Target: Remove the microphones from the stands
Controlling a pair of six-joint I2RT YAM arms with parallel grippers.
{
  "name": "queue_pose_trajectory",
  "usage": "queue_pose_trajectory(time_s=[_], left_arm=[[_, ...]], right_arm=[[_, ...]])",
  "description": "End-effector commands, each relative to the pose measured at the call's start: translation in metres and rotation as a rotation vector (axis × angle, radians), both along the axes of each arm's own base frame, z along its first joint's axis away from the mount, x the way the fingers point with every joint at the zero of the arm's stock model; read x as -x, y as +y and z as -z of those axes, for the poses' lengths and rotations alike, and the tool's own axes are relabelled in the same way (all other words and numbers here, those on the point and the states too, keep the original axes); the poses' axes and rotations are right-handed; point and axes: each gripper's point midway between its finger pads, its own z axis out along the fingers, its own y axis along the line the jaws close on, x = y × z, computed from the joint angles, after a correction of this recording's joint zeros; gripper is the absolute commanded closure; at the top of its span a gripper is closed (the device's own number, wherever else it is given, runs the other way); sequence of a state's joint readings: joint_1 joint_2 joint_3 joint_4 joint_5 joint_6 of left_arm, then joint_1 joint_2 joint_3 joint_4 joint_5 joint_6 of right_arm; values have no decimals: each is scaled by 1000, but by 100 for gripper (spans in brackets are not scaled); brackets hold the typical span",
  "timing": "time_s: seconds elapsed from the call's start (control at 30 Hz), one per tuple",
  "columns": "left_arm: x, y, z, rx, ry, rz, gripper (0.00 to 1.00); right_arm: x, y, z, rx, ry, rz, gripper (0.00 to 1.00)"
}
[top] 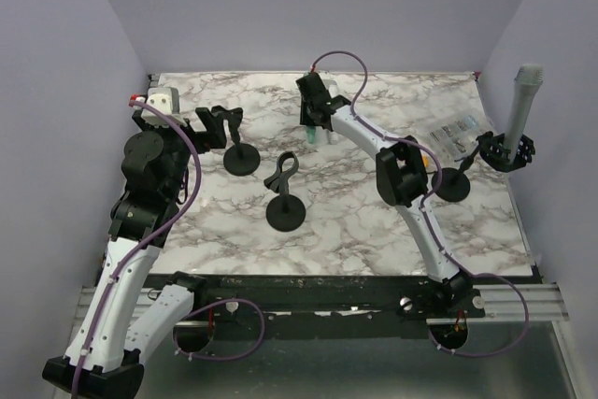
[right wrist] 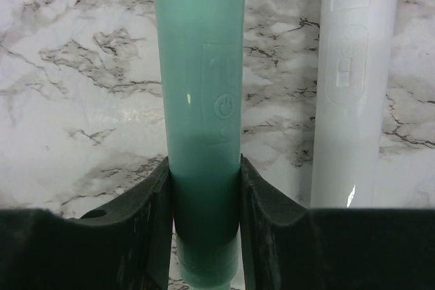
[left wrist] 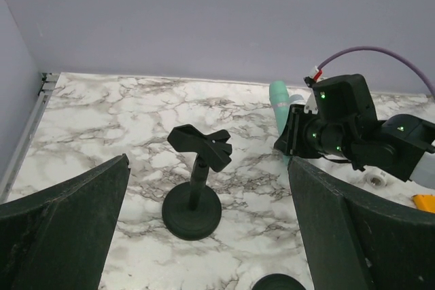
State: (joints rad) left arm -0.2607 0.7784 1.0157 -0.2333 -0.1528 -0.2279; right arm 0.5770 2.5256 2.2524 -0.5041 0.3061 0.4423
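**Right gripper (right wrist: 205, 188) clamped on the teal mic (right wrist: 200, 86), clear of every stand**

We read the marble table (top: 374, 231) as carrying three stands. The left stand (top: 241, 160) and the ctr stand (top: 283, 210) had empty clips. The right stand (top: 455, 186) carried a grey mic (top: 523, 100), tilted a little off upright and well apart from both grippers.

The right arm (top: 411, 184) reached to the far ctr of the table. There its fingers pressed on either side of the teal mic's lower body, so it held that mic and nothing else. The left gripper (top: 220, 124) was spread wide w/ nothing in it, just beside the left stand.

The relation that mattered: the teal mic's long axis ran straight out from the right wrist, in line w/ the fingers, label end farthest. It lay parallel to a white mic (right wrist: 353, 79) just beside it. We couldn't tell whether it touched the marble.

We judged this mic already off a stand, so the next move was prob. a set-down & release. That would mean keeping the axis parallel so the white mic wasn't knocked. If the grey mic was meant next, the right arm was the nearer.

The teal mic's power button (right wrist: 225, 107) faced the wrist cam.
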Motion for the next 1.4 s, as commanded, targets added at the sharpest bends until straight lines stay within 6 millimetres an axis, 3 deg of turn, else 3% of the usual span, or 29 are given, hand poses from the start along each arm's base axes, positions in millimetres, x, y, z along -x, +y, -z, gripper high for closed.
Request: queue_pose_trajectory(time_s=[0.0,0.3,0.4,0.53,0.63,0.73,0.9,1.0,1.27,1.37], left_arm=[[1,2,-5,-7,-36,-5,2],[3,2,-4,-12,-44,3,2],[3,0,-3,-11,-41,9,2],[2,-1,-1,-13,-38,15,1],[2,-2,-1,-13,-39,24,1],[2,-3,-1,-11,-40,27,2],[3,-5,0,-11,-40,34,2],[4,-5,0,-11,-42,35,2],[8,-9,-3,-15,-55,47,2],[10,-10,-5,-11,-62,53,2]], right_arm=[[-5,-5,11,62,-8,19,90],[2,-16,33,126,32,30,76],[3,-15,36,126,41,18,61],[4,-9,30,105,47,-15,45],[4,-5,16,88,41,-30,39],[4,0,-18,53,13,-48,37],[18,-12,-104,13,-82,-44,34],[38,-23,-148,-23,-135,-52,31],[110,-57,-222,-108,-253,-138,27],[143,-82,-270,-134,-403,-156,27]])
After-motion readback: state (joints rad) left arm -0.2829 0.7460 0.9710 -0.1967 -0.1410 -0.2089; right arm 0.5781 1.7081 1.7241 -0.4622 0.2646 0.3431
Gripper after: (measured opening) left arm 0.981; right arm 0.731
